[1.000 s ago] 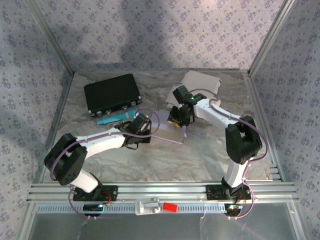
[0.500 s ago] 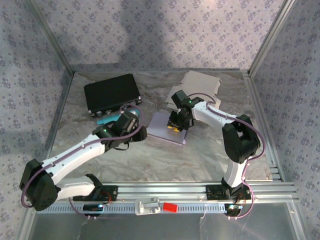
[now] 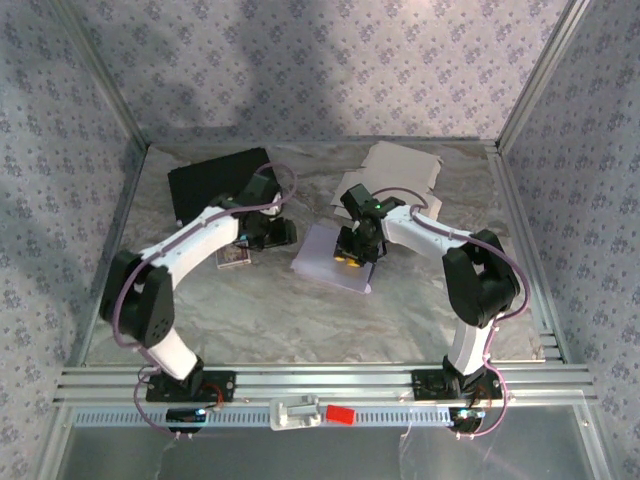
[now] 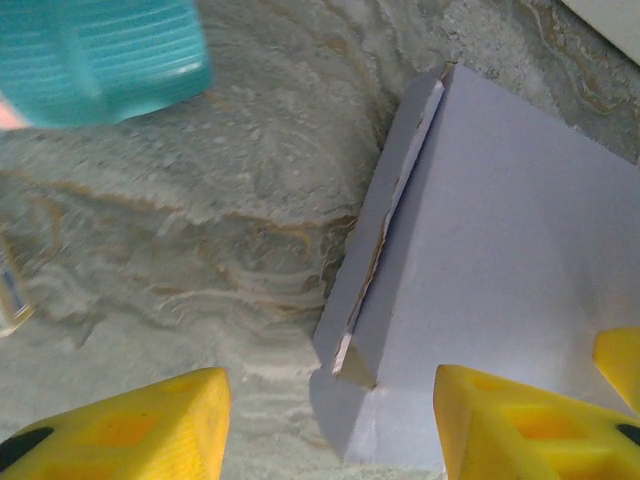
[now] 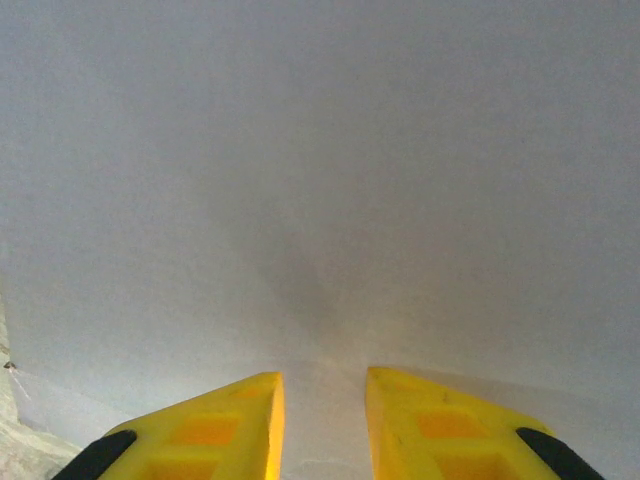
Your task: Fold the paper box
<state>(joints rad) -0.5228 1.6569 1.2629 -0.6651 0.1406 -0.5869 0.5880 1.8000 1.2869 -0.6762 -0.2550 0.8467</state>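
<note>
Lavender paper makes up the flat, partly folded rectangular box (image 3: 322, 266), which lies on the marbled grey surface (image 3: 300, 330) roughly midway between the two arms. Along the box's left edge a narrow creased flap (image 4: 385, 230) is seen, not yet stood upright. The left pincer (image 4: 322, 420) is held released just off that edge, its yellow fingers (image 4: 120, 425) well apart, with only the box's corner and bare surface between them. The right pincer (image 5: 318, 420) is set on the box's right half, jaws nearly together. Whether paper is pinched there cannot be told.

The step in hand is judged to be the raising of that left flap. It would be done best with the base kept pinned flat from the right. The flap should be taken near its middle and turned about its crease rather than pulled, so that the box is neither dragged nor torn.

Beyond the box to the left, a teal ribbed plastic object (image 4: 100, 45) and a black rectangular hard case (image 3: 205, 185) are found. Beyond it to the right lies a pale stack of unfolded paper blanks (image 3: 400, 165).

Counted: one box, two pincers, one case, one teal object, and one stack whose sheets cannot be numbered.
</note>
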